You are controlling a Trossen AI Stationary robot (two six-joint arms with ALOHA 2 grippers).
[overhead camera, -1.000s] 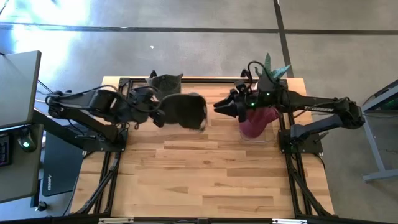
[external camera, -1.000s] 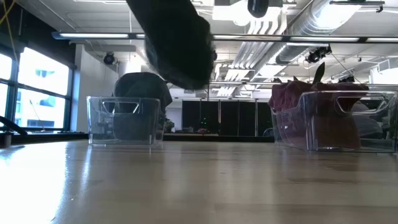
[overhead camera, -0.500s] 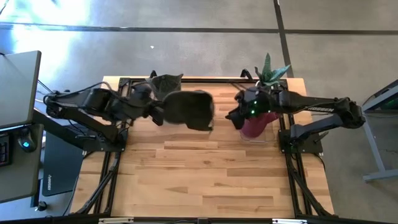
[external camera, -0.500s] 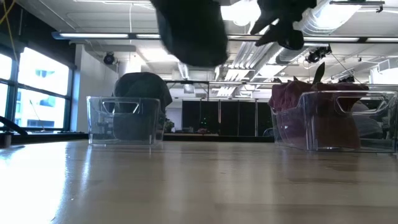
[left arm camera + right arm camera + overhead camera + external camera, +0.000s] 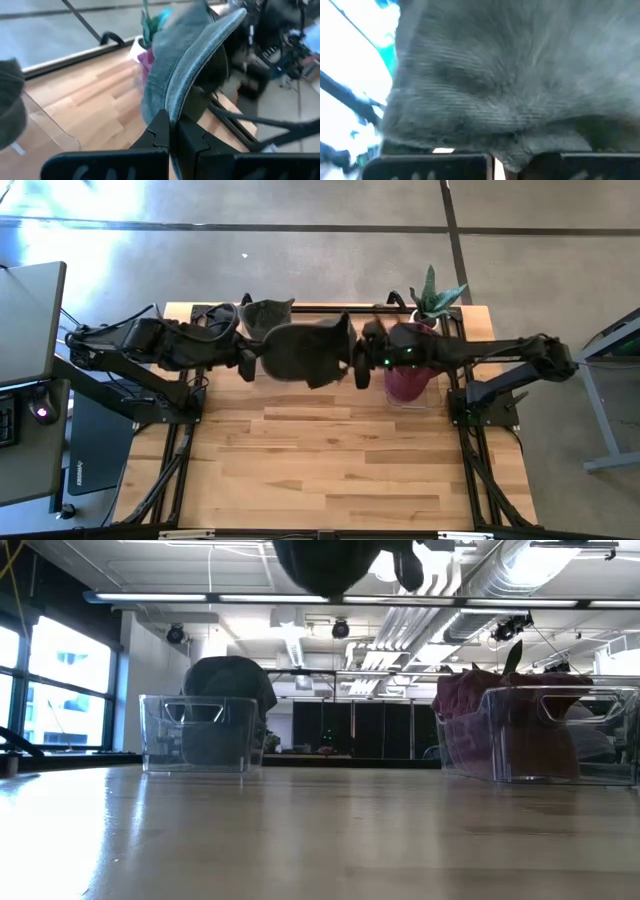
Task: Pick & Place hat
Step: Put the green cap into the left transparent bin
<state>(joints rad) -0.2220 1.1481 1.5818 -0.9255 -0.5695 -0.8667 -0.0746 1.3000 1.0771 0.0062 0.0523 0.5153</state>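
Your hat (image 5: 305,352) read dark grey from above, and the left wrist view showed a ribbed, blue-grey knit along its edge (image 5: 200,55). Both arms and the left gripper (image 5: 170,131) were black. The worktop (image 5: 330,470) was pale wood in planks of mixed honey tones, framed in black. You had two clear bins: the one at the rear edge toward the left (image 5: 200,733) held more dark grey fabric, the one at the rear right corner (image 5: 540,735) held maroon cloth. The plant (image 5: 437,293) behind it was green.
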